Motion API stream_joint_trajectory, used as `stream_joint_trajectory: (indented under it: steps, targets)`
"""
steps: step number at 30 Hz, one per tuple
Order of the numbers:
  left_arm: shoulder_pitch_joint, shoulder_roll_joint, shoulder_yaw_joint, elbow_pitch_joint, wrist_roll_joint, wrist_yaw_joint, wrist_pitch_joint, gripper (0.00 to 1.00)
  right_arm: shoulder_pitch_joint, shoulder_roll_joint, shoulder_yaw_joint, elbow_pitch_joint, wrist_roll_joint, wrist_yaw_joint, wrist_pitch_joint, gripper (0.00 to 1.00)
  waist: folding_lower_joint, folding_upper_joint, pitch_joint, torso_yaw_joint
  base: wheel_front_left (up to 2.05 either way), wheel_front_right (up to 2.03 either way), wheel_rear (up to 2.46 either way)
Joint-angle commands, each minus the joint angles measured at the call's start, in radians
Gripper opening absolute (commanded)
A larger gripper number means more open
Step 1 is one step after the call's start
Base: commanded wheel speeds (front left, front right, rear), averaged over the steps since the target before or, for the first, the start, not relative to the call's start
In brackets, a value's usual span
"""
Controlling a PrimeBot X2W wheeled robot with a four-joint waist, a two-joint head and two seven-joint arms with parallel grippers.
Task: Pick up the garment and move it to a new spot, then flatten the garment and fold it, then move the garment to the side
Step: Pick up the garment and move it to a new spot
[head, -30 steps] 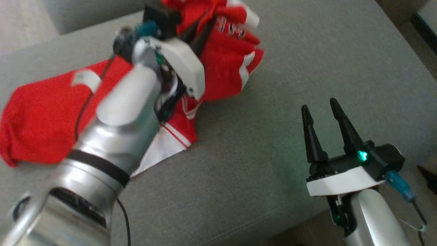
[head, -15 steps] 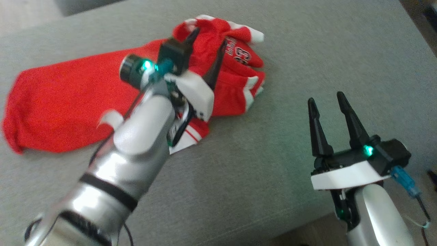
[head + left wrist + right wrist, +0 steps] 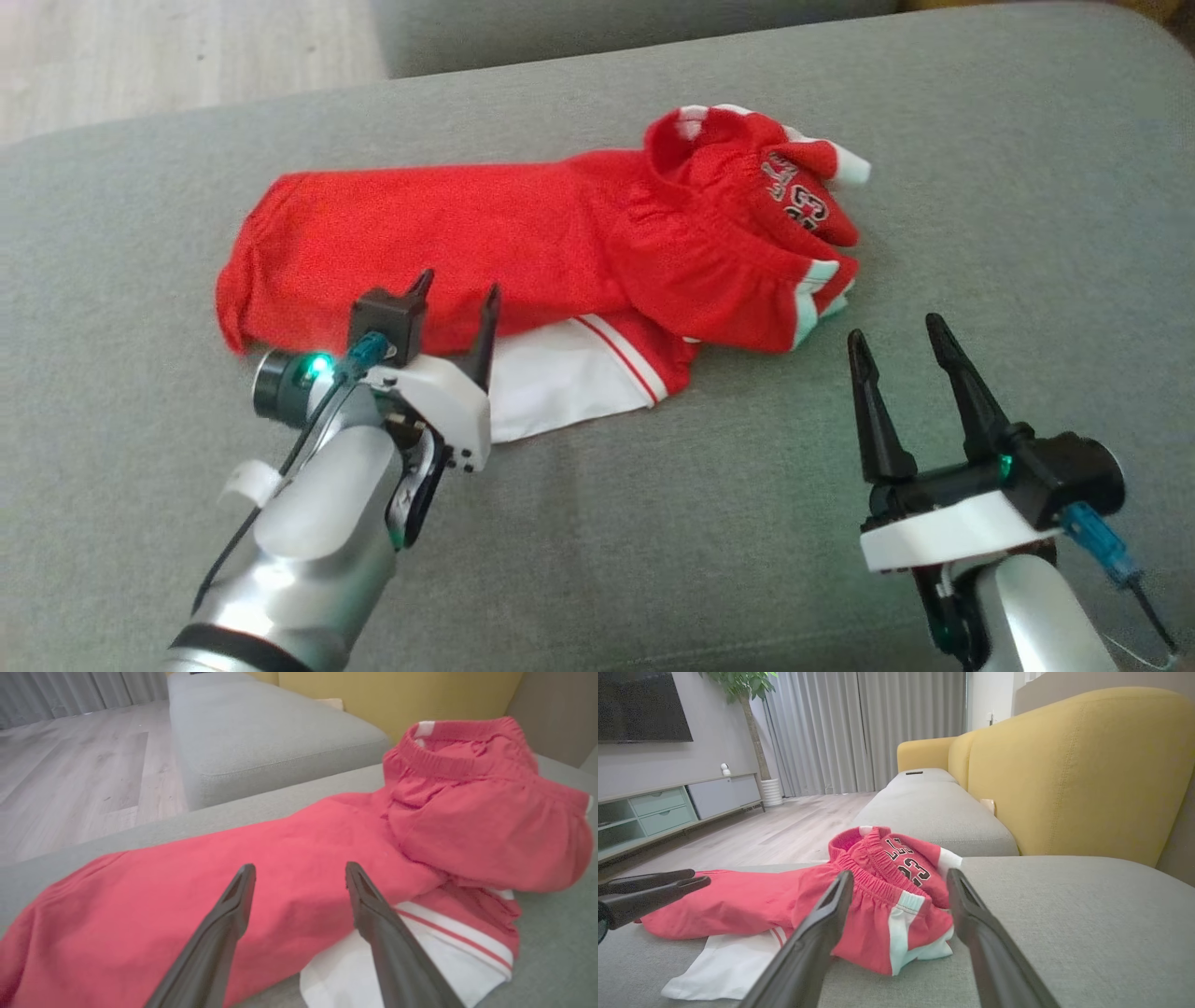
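Grey woven fabric covers the broad sofa seat (image 3: 653, 523) that serves as the surface in the head view, with pale wood-plank floor (image 3: 187, 56) beyond its far left corner and a second grey seat cushion (image 3: 607, 28) past its far edge. Across the far middle of the seat lie the red and white fabric shorts (image 3: 485, 233), stretched left to right, bunched at the right end where a printed number shows, and with a white panel sticking out from under the near edge. The left end effector (image 3: 458, 283) is at that near edge, fingers spread and holding nothing; the right end effector (image 3: 894, 329) is over bare cushion to the right, apart from the shorts, also spread and empty. In the left wrist view the two dark fingers frame the flat red cloth, but contact cannot be judged; behind are the plank floor, the neighbouring cushion and a yellow upholstered backrest (image 3: 373, 690). The right wrist view looks low across the seat to the bunched waistband, with the backrest on the right, long grey curtains (image 3: 859, 732), a dark wall-mounted screen (image 3: 640, 704), a low pale-green cabinet (image 3: 668, 807) and a potted plant (image 3: 756, 728) beyond.
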Motion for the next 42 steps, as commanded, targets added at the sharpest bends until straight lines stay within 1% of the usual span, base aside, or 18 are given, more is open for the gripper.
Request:
stream_joint_trajectory:
  steps: [1, 5, 7, 11, 16, 17, 22, 23, 27, 30, 35, 39, 42]
  targets:
    - [-0.045, 0.020, 0.032, -0.001, 0.004, -0.004, -0.008, 1.00, -0.019, -0.012, 0.021, -0.037, -0.010, 0.008, -0.006, 1.00, 0.0000, 0.0000, 0.016, 0.008, 0.00, 0.00, 0.00]
    - [-0.082, 0.002, 0.010, 0.077, 0.003, -0.036, 0.028, 1.00, -0.033, -0.019, 0.025, -0.043, -0.009, 0.008, -0.006, 1.00, 0.0000, 0.0000, 0.060, -0.001, 0.00, 0.00, 0.00]
    - [-0.114, -0.006, -0.006, 0.113, 0.014, -0.045, 0.046, 1.00, -0.042, -0.022, 0.026, -0.046, -0.007, 0.008, -0.006, 1.00, 0.0000, 0.0000, 0.086, -0.010, 0.00, 0.00, 0.00]
    - [-0.183, -0.012, -0.031, 0.189, 0.049, -0.027, 0.053, 1.00, -0.063, -0.025, 0.031, -0.051, -0.003, 0.008, -0.006, 1.00, 0.0000, 0.0000, 0.133, -0.032, 0.00, 0.00, 0.00]
    - [-0.244, -0.017, -0.044, 0.264, 0.076, -0.003, 0.027, 1.00, -0.077, -0.027, 0.025, -0.052, 0.000, 0.008, -0.006, 1.00, 0.0000, 0.0000, 0.161, -0.045, 0.00, 0.00, 0.00]
    - [-0.252, -0.018, -0.045, 0.272, 0.079, -0.002, 0.019, 0.00, -0.078, -0.027, 0.024, -0.052, 0.000, 0.008, -0.006, 1.00, 0.0000, 0.0000, 0.162, -0.046, 0.00, 0.00, 0.00]
    - [-0.267, -0.016, -0.034, 0.258, 0.088, 0.009, -0.005, 0.00, -0.076, -0.027, 0.019, -0.045, -0.001, 0.008, -0.006, 1.00, 0.0000, 0.0000, 0.152, -0.040, 0.00, 0.00, 0.00]
    - [-0.268, -0.013, -0.025, 0.229, 0.092, 0.017, -0.007, 0.00, -0.074, -0.026, 0.018, -0.043, -0.001, 0.008, -0.006, 1.00, 0.0000, 0.0000, 0.145, -0.035, 0.00, 0.00, 0.00]
    - [-0.233, 0.012, 0.027, 0.036, 0.130, 0.050, -0.008, 0.00, -0.063, -0.024, 0.019, -0.039, -0.001, 0.008, -0.006, 1.00, 0.0000, 0.0000, 0.110, -0.008, 0.00, 0.00, 0.00]
    - [-0.191, 0.033, 0.087, -0.112, 0.149, 0.059, -0.008, 0.00, -0.049, -0.023, 0.023, -0.031, -0.002, 0.008, -0.006, 1.00, 0.0000, 0.0000, 0.071, 0.018, 0.00, 0.00, 0.00]
    - [-0.152, 0.078, 0.193, -0.302, 0.174, 0.052, -0.008, 0.00, -0.016, -0.019, 0.026, -0.019, -0.002, 0.008, -0.006, 1.00, 0.0000, 0.0000, 0.003, 0.068, 0.00, 0.00, 0.00]
    - [-0.157, 0.119, 0.270, -0.379, 0.186, 0.035, -0.008, 0.00, 0.017, -0.015, 0.027, -0.012, -0.004, 0.008, -0.006, 1.00, 0.0000, 0.0000, -0.049, 0.110, 0.00, 0.00, 0.00]
    - [-0.172, 0.161, 0.316, -0.399, 0.204, 0.030, -0.008, 0.00, 0.039, -0.012, 0.027, -0.007, -0.005, 0.008, -0.006, 1.00, 0.0000, 0.0000, -0.080, 0.139, 0.00, 0.00, 0.00]
